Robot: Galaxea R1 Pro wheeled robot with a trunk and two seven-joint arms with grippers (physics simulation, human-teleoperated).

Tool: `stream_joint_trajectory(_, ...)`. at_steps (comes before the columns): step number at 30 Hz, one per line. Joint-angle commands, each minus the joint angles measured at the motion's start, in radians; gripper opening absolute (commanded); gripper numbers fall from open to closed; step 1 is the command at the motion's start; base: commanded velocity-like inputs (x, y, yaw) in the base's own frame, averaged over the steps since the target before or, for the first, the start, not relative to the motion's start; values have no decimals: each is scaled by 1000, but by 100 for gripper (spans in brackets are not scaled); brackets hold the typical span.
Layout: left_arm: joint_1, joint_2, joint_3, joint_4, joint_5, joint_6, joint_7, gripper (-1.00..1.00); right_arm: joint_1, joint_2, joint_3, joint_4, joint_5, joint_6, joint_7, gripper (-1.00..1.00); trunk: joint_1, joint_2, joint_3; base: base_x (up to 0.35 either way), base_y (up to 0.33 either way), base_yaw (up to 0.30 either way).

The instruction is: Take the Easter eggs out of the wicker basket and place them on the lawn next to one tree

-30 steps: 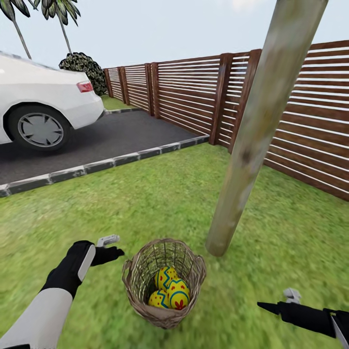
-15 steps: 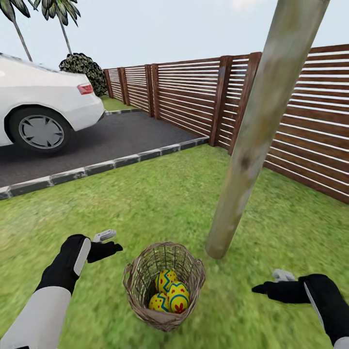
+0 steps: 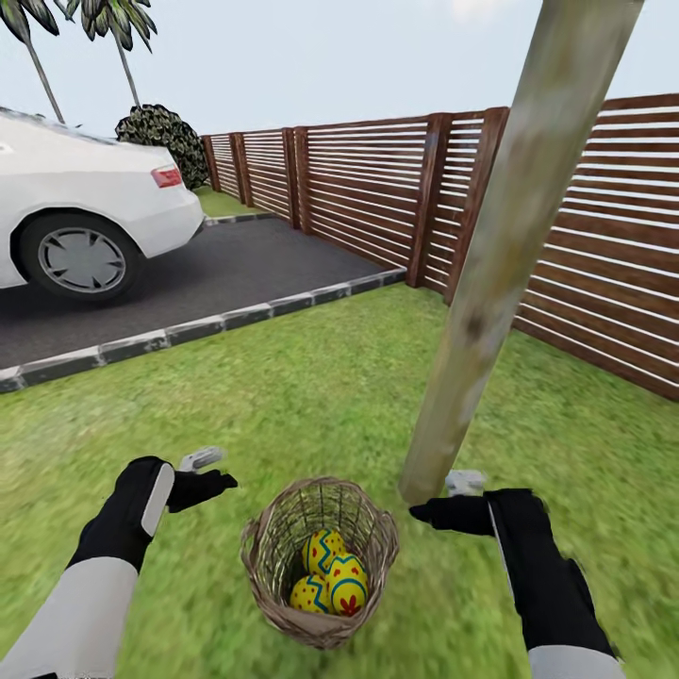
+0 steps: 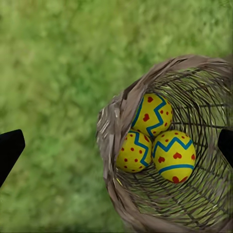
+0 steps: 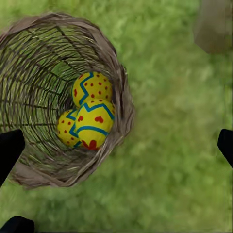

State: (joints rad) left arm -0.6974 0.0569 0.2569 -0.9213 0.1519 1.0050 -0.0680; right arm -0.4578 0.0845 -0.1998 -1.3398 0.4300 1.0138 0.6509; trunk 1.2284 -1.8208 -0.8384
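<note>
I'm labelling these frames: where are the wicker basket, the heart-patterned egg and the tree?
wicker basket (image 3: 283, 618): head view, near braided rim.
heart-patterned egg (image 4: 174, 155): left wrist view, its middle.
tree (image 3: 490, 264): head view, mid trunk.

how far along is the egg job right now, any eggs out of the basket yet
Nothing is done yet: all three Easter eggs lie together in the wicker basket, which stands on the lawn close to the tree. In hand: the left gripper and right gripper hover empty on either side of the basket. Left: lifting each egg out and setting it on the grass beside the trunk.
</note>
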Motion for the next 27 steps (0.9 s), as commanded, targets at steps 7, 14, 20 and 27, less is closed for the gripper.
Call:
stream_joint_trajectory(7,-1,-20,66,-16,2,-2,0,100,-10,75,112,-23,2,-1,-275,100,-16,28,8,0,0,76)
stream_joint_trajectory(14,-1,-38,82,-106,33,-2,1,100,-12,75,121,-15,2,-3,-278,100,-16,28,2,0,0,225)
stream_joint_trajectory(20,-1,-40,84,-111,35,0,1,100,-12,76,165,-13,3,-3,-278,100,-16,28,-3,0,0,236)
stream_joint_trajectory(27,-1,-42,84,-109,35,0,1,100,-12,77,172,-11,5,-3,-278,100,-16,28,-6,0,0,204)
